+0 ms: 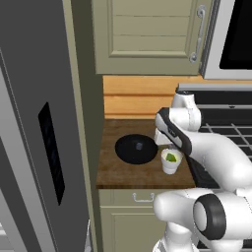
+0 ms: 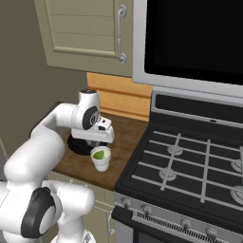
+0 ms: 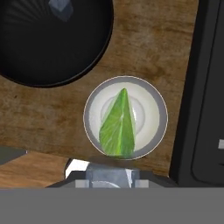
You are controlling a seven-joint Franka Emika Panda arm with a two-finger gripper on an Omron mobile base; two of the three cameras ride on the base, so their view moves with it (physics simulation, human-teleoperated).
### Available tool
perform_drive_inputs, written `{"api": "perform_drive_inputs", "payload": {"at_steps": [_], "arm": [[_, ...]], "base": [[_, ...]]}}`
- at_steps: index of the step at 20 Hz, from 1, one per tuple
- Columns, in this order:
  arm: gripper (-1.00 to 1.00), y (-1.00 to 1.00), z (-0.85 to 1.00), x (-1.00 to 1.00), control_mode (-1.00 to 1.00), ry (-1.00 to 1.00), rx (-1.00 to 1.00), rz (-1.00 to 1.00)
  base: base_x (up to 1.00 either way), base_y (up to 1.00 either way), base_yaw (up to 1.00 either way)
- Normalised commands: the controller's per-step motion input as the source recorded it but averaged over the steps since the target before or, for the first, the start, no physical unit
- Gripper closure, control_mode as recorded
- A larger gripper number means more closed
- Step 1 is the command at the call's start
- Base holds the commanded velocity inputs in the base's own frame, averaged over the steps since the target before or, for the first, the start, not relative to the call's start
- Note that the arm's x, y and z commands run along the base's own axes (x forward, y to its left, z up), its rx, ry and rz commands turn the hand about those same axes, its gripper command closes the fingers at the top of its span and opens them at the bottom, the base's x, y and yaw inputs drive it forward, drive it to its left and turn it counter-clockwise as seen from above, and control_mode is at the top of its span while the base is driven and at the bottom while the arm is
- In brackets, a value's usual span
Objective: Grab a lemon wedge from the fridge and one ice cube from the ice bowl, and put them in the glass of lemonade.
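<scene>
Apparently the gripper (image 3: 112, 181) is clamping one ice cube (image 3: 111, 175), a pale grey block sitting between the dark tips at six o'clock in the hand view, and is hovering over the glass of lemonade (image 3: 151, 131). The lemon wedge (image 3: 118, 127) is lying inside the glass, its point aiming at twelve o'clock.

Judging by its look, the held cube is behaving as a light, rigid, slick thing. The flat opposite faces are giving the best hold, and squeezing harder is likely to shoot it out sideways. The glass is looking light and tippable, so a release from directly above its mouth is seeming wisest.

Counting: ice cubes are numbering two, one in the jaws and the second cube (image 3: 61, 8) resting in the ice bowl (image 3: 26, 65), which is lying at eleven o'clock from the glass. One wedge, one glass and one bowl are showing. The fridge (image 1: 29, 147) is standing at nine o'clock of the wooden counter (image 1: 113, 172), and a black stove (image 2: 190, 161) is lying at three o'clock of the glass.
</scene>
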Motion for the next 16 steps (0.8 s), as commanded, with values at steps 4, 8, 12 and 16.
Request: {"api": "perform_drive_inputs", "payload": {"at_steps": [4, 8, 12, 16], "arm": [[1.0, 0.0, -0.31, 0.06, -1.0, 0.0, 0.01, 0.0], [1.0, 0.0, -0.07, 0.0, -1.0, 0.0, 0.0, 0.0], [1.0, 0.0, -0.12, 0.01, -1.0, 0.0, 0.0, 0.0], [1.0, -0.07, -0.1, 0.0, -1.0, 0.0, 0.0, 0.0]], "base": [[0.0, 0.0, 0.0], [0.0, 0.0, 0.0], [0.0, 0.0, 0.0], [0.0, 0.0, 0.0]]}}
